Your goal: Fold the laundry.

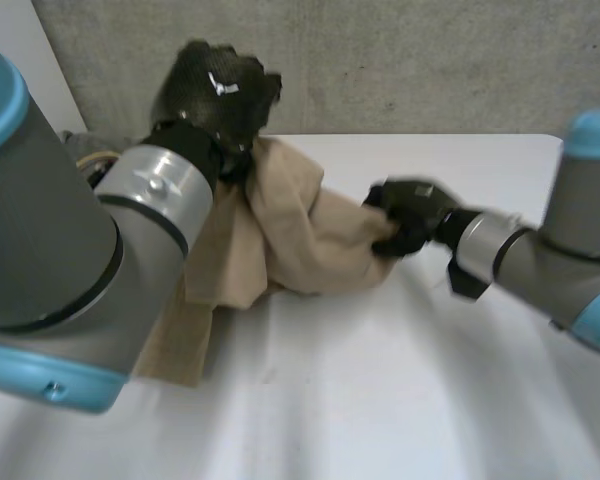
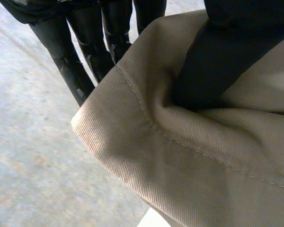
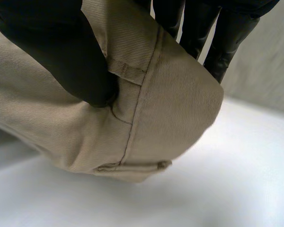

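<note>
Hidden by left arm: beige garment, left part. Blurred above garment: left hand. Unidentifiable left of garment: grey object.

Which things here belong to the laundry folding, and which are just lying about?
Part of the job:
tan garment
left hand, pinching its stitched hem
right hand, pinching its belt-loop edge

Just there:
white table
grey item behind the left arm, too hidden to identify
</note>
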Robot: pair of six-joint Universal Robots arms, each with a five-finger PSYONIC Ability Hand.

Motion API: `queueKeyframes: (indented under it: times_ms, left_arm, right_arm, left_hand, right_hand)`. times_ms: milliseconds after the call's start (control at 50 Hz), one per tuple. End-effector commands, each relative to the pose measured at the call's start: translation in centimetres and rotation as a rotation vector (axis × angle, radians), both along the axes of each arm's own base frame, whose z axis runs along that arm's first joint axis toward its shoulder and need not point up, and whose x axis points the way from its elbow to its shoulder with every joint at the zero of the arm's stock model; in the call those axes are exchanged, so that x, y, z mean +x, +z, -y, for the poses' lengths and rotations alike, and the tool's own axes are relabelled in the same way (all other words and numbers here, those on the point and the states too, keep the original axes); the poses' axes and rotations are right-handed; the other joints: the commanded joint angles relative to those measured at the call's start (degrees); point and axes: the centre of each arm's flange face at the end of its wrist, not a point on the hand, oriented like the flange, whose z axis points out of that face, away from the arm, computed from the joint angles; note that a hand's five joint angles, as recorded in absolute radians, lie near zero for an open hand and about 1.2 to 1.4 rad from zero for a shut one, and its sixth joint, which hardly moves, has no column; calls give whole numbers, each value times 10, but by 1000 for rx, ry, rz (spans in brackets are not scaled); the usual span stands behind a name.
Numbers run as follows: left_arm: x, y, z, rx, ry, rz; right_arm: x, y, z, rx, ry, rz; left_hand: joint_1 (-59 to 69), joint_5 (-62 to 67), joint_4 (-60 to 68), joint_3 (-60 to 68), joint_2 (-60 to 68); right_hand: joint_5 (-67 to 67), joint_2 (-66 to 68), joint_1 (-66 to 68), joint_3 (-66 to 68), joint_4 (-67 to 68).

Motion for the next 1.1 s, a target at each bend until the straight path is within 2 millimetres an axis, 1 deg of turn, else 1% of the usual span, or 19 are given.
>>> queueKeyframes:
  times_ms: [20, 60, 140, 220, 240, 320, 440, 560, 600, 660, 720, 740, 760, 840, 900, 960, 1040, 1060, 1100]
  left_arm:
    - [4, 45, 28, -148, 64, -236]
    - [8, 53, 33, -176, 88, -278]
    - [15, 58, 46, -222, 142, -347]
    - [13, 42, 48, -189, 149, -336]
    - [13, 29, 49, -157, 150, -312]
    - [14, -4, 45, -57, 152, -223]
    - [10, -59, 47, 83, 155, -102]
    - [1, -87, 65, 121, 166, -61]
    - [-6, -87, 79, 104, 172, -74]
    - [-11, -73, 96, 55, 182, -116]
    - [-9, -39, 123, -56, 205, -210]
    - [-8, -27, 128, -97, 210, -244]
    - [-7, -4, 135, -179, 212, -305]
    - [-6, 37, 140, -369, 203, -453]
    - [-6, 47, 141, -451, 198, -520]
    - [-6, 34, 140, -430, 199, -507]
    - [-3, 0, 137, -347, 208, -439]
    - [-3, -19, 135, -300, 210, -402]
    - [-3, -40, 130, -248, 211, -361]
  right_arm:
    - [-28, 111, -1, -357, -105, 40]
    - [-35, 142, -12, -457, -149, 55]
    - [-40, 170, -26, -587, -174, 61]
    - [-43, 175, -31, -640, -187, 13]
    - [-42, 174, -32, -637, -184, -3]
    - [-42, 160, -38, -579, -156, -130]
    - [-17, 105, -29, -430, -31, -327]
    - [-5, 68, -8, -342, -32, -394]
    - [3, 61, 9, -372, -60, -380]
    - [19, 69, 31, -504, -116, -299]
    - [28, 89, 46, -643, -169, -200]
    - [31, 103, 56, -737, -204, -132]
    - [33, 110, 60, -788, -217, -93]
    - [36, 143, 71, -1021, -285, 81]
    - [40, 150, 67, -1079, -282, 156]
    - [39, 145, 65, -1054, -272, 157]
    - [38, 123, 59, -934, -242, 92]
    - [38, 116, 58, -897, -235, 69]
    - [39, 102, 55, -821, -213, 17]
  left_hand:
    - [143, 150, 113, 119, 114]
    - [143, 150, 113, 119, 114]
    - [143, 150, 113, 119, 114]
    - [143, 150, 113, 119, 114]
    - [143, 150, 113, 119, 114]
    - [143, 150, 113, 119, 114]
    - [143, 150, 113, 119, 114]
    - [143, 150, 113, 119, 114]
    - [143, 150, 113, 119, 114]
    - [143, 150, 113, 119, 114]
    - [143, 150, 113, 119, 114]
    - [143, 150, 113, 119, 114]
    - [143, 150, 113, 119, 114]
    - [143, 150, 113, 119, 114]
    - [143, 150, 113, 119, 114]
    - [143, 150, 113, 119, 114]
    - [143, 150, 113, 119, 114]
    - [143, 150, 113, 119, 114]
    - [143, 150, 113, 119, 114]
  right_hand:
    - [137, 128, 241, 125, 122]
    - [137, 128, 241, 125, 122]
    - [137, 128, 241, 125, 122]
    - [137, 128, 241, 125, 122]
    - [137, 128, 241, 125, 122]
    - [137, 128, 241, 125, 122]
    - [137, 128, 241, 125, 122]
    - [137, 128, 241, 125, 122]
    - [137, 128, 241, 125, 122]
    - [137, 128, 241, 125, 122]
    - [137, 128, 241, 125, 122]
    - [137, 128, 241, 125, 122]
    - [137, 128, 241, 125, 122]
    - [137, 128, 241, 125, 122]
    - [137, 128, 241, 125, 122]
    - [137, 128, 241, 125, 122]
    - [137, 128, 241, 125, 122]
    - [137, 128, 241, 125, 122]
    - [137, 128, 241, 125, 122]
